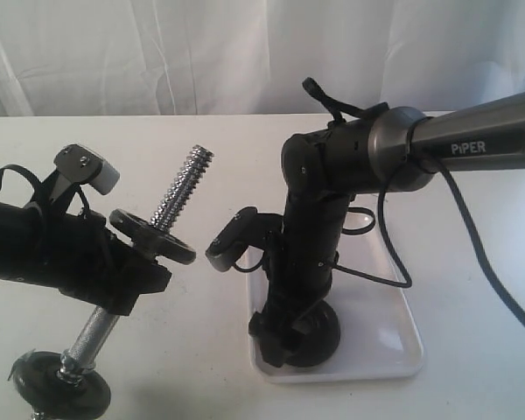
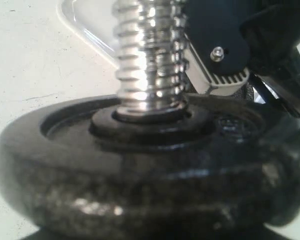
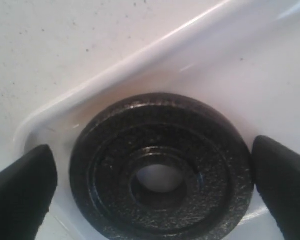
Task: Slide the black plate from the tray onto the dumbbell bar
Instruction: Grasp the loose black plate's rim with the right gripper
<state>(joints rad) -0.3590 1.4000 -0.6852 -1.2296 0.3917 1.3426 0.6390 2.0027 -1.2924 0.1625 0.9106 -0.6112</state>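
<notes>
The black plate [image 3: 160, 170] lies flat in a corner of the white tray [image 3: 140, 55], its centre hole showing. My right gripper [image 3: 152, 175] is open, one finger on each side of the plate's rim. From outside, that gripper [image 1: 297, 337] points down and hides most of the plate [image 1: 325, 343] on the tray [image 1: 394, 341]. My left gripper [image 1: 127, 280] is shut on the dumbbell bar [image 1: 182, 188], held tilted above the table with its bare threaded end up. A black disc [image 1: 153, 236] sits on the bar just above that gripper and fills the left wrist view [image 2: 140, 170], hiding the jaws.
Another black disc [image 1: 61, 389] caps the bar's low end near the table's front edge. The right arm's wrist camera [image 1: 232, 238] hangs close to the bar's upper disc. A black cable [image 1: 481, 254] trails over the table right of the tray. A white curtain stands behind.
</notes>
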